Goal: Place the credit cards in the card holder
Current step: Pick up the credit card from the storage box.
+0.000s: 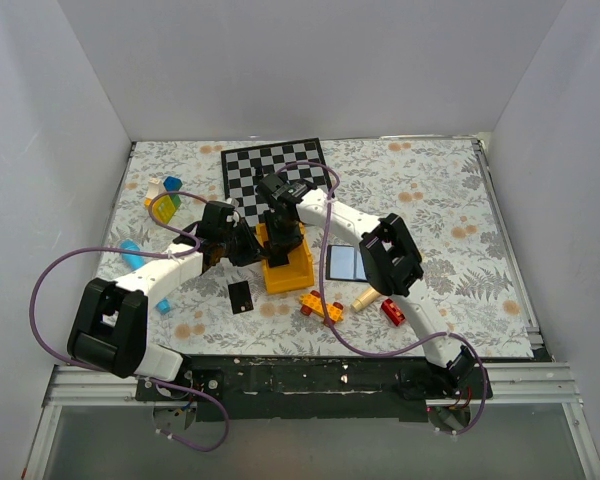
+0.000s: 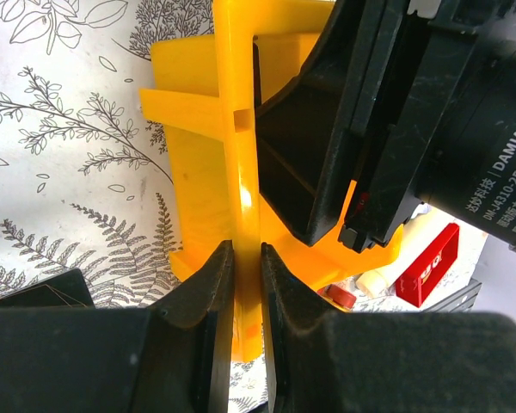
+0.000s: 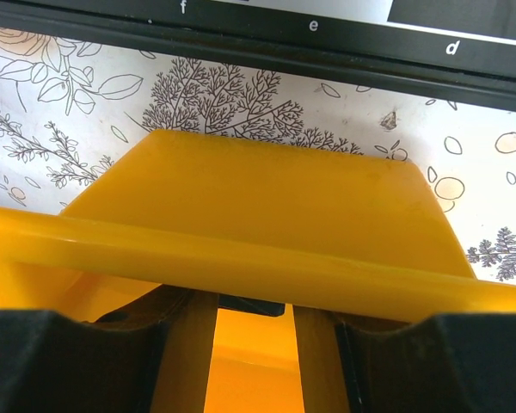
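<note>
The left tool (image 2: 248,297) is clamping narrowly on one thin upright wall of the yellow plastic open-topped bin (image 1: 288,272), one finger pressing each face of it. The right tool (image 3: 251,331) is hanging inside that same bin, just across the wall from the left tool, with its fingers (image 3: 69,361) partly open. Whether they are touching the yellow plastic between them cannot be told. A small dark shape is lying low between them, too hidden to name.

A thin flat black credit card (image 1: 240,296) is lying on the floral-patterned counter (image 1: 430,190) just beside the left tool, towards the arm bases and outside the bin. The small black folding card holder (image 1: 345,262) is lying open, blue-grey side up, near the right tool on its right, just beside the bin. Its pockets are too small to read.
</note>
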Tool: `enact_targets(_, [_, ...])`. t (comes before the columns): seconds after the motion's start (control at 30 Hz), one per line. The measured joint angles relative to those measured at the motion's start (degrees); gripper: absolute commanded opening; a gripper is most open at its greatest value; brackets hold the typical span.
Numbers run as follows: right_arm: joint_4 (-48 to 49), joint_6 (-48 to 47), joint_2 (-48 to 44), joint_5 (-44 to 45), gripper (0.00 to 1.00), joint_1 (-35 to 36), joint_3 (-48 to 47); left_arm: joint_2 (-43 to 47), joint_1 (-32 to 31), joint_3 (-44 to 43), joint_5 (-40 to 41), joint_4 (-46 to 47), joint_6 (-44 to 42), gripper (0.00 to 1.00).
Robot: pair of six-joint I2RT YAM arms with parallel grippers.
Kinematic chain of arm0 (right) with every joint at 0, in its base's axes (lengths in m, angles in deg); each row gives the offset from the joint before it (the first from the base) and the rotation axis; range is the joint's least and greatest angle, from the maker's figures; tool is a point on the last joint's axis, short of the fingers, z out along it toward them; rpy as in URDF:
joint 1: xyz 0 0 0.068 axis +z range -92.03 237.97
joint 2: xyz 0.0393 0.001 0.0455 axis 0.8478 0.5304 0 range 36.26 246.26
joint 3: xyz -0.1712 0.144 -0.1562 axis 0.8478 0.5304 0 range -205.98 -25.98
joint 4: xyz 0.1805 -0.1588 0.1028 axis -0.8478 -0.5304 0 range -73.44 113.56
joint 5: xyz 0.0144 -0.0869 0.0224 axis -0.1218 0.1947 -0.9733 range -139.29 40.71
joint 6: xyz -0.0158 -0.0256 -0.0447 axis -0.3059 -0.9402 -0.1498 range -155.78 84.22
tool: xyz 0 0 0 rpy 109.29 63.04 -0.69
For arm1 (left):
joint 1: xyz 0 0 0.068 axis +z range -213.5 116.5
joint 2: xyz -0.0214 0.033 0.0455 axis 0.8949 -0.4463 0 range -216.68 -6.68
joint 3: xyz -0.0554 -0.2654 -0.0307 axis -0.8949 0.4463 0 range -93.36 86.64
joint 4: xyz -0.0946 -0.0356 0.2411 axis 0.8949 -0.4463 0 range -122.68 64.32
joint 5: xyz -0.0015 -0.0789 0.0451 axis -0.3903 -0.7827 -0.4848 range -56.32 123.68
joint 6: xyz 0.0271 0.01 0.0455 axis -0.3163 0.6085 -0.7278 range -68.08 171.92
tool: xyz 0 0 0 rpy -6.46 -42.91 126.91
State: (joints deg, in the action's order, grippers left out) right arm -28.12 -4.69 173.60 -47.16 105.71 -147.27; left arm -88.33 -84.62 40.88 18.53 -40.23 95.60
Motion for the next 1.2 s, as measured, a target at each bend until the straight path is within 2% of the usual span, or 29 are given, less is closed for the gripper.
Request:
enact_targets(0.53, [5.05, -0.2, -2.64, -1.25, 0.46, -0.09, 4.94, -0.15, -0.02, 0.0, 0.15, -0.02, -0.07, 0.0])
enact_targets(1.2, [5.64, -1.33, -4.02, -1.88, 0.47, -0.61, 5.97, -0.63, -0.37, 0.0, -0.28, 0.02, -0.2, 0.0])
